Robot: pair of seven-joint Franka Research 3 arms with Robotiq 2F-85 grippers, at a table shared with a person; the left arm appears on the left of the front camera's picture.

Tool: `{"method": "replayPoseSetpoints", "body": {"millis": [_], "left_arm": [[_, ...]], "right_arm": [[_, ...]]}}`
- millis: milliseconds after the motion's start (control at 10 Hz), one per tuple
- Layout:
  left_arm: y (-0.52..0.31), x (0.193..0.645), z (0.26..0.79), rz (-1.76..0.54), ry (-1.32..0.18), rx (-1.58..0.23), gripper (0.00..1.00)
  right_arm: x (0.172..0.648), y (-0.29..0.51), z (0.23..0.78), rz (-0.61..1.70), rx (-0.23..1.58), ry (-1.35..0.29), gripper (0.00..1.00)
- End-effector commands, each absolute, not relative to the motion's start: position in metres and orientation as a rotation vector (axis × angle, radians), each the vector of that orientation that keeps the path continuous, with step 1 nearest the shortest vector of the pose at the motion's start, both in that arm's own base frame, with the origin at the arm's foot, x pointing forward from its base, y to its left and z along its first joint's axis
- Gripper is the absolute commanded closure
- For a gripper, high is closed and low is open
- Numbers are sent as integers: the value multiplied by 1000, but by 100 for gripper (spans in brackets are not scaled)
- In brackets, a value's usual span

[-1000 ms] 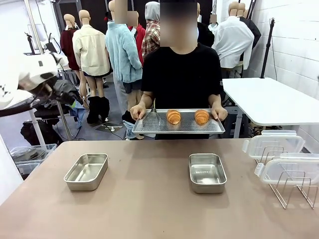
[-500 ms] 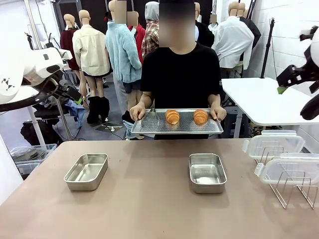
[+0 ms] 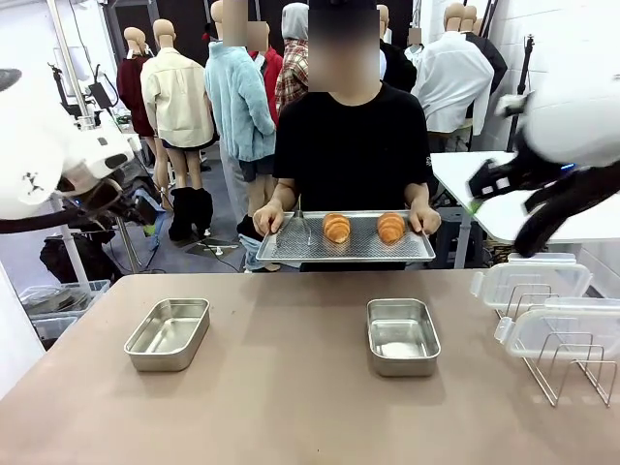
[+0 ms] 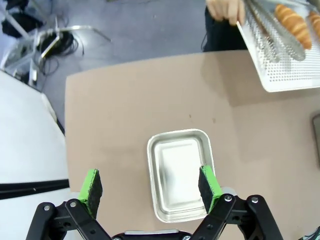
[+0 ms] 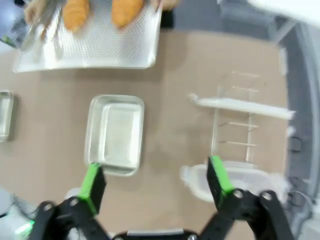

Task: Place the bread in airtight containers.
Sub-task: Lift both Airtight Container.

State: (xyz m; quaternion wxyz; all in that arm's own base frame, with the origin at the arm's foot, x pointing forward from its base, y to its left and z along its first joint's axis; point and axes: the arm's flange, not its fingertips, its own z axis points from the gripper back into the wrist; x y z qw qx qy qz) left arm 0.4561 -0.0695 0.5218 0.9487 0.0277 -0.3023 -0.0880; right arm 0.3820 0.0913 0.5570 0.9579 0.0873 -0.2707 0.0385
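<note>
On the left, the left gripper [image 4: 150, 186] hangs high above the table [image 3: 291, 407], its claw spread wide with nothing in it. Almost straight below it in the left wrist view sits the left pan [image 4: 181, 172], empty and lidless. I'd guess the arm is parked up there to look down on its own container without crowding the person.

In the middle, the person stands at the far side holding a perforated tray [image 3: 291, 252] level over the table's far edge. They grip it with one hand [image 3: 268, 218] at the left end and the other hand [image 3: 426, 221] at the right. The bread lies on it: the left croissant [image 3: 337, 228] and the right croissant [image 3: 390, 228], side by side but not touching, neither in a pan yet. Metal tongs [image 4: 272, 30] lie on the tray beside them, toward its left end. Held flat and offered forward like that, the tray seems meant to bring the bread within reach, so I judge that loading has not begun.

Right of centre, the right pan [image 3: 403, 335] sits empty, well apart from its twin and roughly in line with the right croissant. The right gripper [image 5: 155, 182] is up in the air too, its claw wide and empty. It looks down on that pan and on the clear lids [image 3: 538, 281] propped on the wire rack [image 3: 572, 373] at the far right. The lids are probably set there, off the pans, so the openings are free until the bread is in.
</note>
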Motion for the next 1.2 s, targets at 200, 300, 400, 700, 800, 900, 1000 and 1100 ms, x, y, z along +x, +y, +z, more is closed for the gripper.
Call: {"method": "replayPoseSetpoints", "body": {"millis": [200,300,400,700,800,900,1000,1100], "left_arm": [[-53,466,460,-92,-462,31,0],[-43,468,445,-36,-470,-10,0],[-59,467,469,-123,-483,45,0],[-53,468,454,-101,-462,30,0],[-55,485,446,-82,-479,34,0],[-52,500,428,-124,-407,2,0],[-49,507,413,-120,-355,10,0],[-48,507,401,-147,-320,14,0]], "right_arm": [[419,137,473,-38,107,-400,0],[424,140,457,-53,75,-386,0],[421,133,463,-62,68,-379,0],[423,132,452,-34,102,-360,0],[434,133,440,-37,104,-358,0],[450,139,410,-46,85,-286,0],[456,141,388,-27,109,-232,0],[458,143,369,-34,126,-193,0]]}}
